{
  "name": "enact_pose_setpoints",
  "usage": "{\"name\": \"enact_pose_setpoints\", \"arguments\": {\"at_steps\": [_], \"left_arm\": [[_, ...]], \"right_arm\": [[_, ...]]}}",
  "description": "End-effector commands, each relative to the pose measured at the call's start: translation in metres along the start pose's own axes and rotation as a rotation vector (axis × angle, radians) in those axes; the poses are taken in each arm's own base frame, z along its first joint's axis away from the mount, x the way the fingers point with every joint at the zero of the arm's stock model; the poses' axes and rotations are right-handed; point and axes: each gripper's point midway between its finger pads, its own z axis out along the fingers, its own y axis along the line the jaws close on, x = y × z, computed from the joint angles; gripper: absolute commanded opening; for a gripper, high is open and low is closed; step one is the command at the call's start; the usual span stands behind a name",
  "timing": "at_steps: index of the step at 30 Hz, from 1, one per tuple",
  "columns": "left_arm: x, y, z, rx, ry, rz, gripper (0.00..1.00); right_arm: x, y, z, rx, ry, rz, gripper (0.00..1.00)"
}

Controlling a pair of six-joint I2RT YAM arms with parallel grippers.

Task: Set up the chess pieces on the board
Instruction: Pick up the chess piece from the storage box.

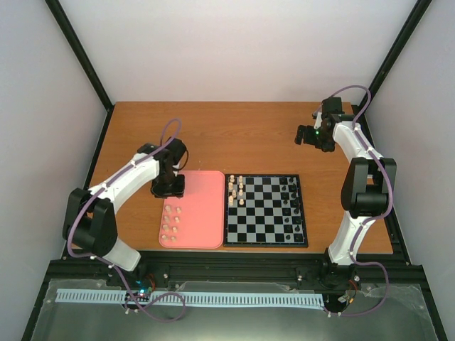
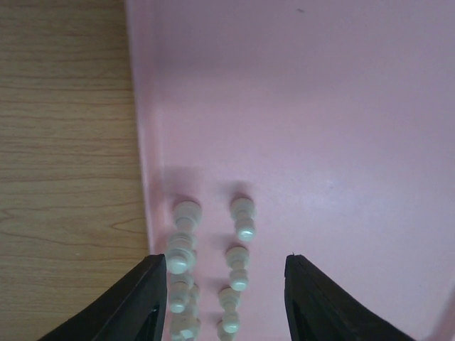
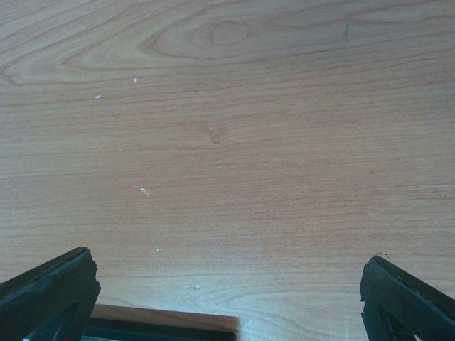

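The chequered board (image 1: 266, 210) lies right of the pink tray (image 1: 202, 206). Several cream-white chess pieces (image 1: 237, 190) stand on the board's left columns. Several more (image 1: 171, 219) lie in two rows on the tray's left side. In the left wrist view these pieces (image 2: 242, 217) lie between and just beyond my open fingers. My left gripper (image 1: 169, 187) hovers over the tray's far left corner, open and empty. My right gripper (image 1: 307, 136) is open and empty over bare wood at the far right.
Small black chess figures (image 1: 290, 201) stand on the board's right columns. The wooden table (image 3: 227, 142) fills the right wrist view, with the chequered board's corner at the bottom left. Black frame posts stand at the table's corners.
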Motion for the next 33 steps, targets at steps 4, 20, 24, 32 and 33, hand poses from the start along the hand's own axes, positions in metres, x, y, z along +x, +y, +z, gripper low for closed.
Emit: {"name": "enact_pose_setpoints", "arguments": {"at_steps": [4, 20, 24, 32, 33], "left_arm": [[0.003, -0.042, 0.005, 0.03, -0.003, 0.106, 0.47], [0.008, -0.024, 0.048, -0.008, 0.055, 0.044, 0.47], [0.009, -0.012, 0.05, -0.014, 0.061, 0.026, 0.46], [0.011, -0.015, 0.055, 0.015, 0.081, 0.02, 0.38], [0.012, -0.016, 0.054, 0.019, 0.082, 0.018, 0.38]], "right_arm": [[-0.003, -0.001, -0.006, -0.003, -0.019, 0.001, 1.0], [-0.002, -0.001, -0.005, -0.006, -0.015, -0.003, 1.0], [-0.002, -0.001, -0.004, -0.006, -0.013, -0.002, 1.0], [-0.002, -0.001, -0.003, -0.005, -0.01, -0.001, 1.0], [-0.002, -0.001, -0.002, -0.004, -0.01, -0.001, 1.0]]}}
